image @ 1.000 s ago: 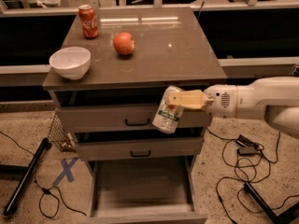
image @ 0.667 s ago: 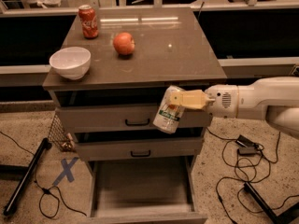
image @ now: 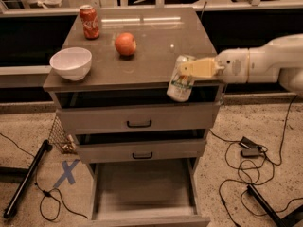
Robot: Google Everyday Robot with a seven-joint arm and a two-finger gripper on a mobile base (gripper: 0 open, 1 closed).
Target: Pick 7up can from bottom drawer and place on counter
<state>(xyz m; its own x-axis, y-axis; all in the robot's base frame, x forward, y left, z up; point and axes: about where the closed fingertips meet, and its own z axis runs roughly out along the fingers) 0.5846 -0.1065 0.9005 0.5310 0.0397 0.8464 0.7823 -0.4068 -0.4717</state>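
The 7up can (image: 180, 79) is silver-white with a green band, tilted, held in the air at the counter's front right edge. My gripper (image: 189, 68) comes in from the right on a white arm and is shut on the can's upper part with its tan fingers (image: 201, 66). The counter (image: 151, 46) is the glossy grey-brown top of the cabinet. The bottom drawer (image: 144, 190) is pulled out below, its flat floor bare.
On the counter stand a red cola can (image: 89, 21) at the back left, a red apple (image: 125, 44) in the middle and a white bowl (image: 71, 63) at the front left. Cables (image: 251, 148) and black stand legs (image: 26, 178) lie on the floor.
My gripper has lifted the 7up can upward, from in front of the top drawer to the level of the counter's front edge.
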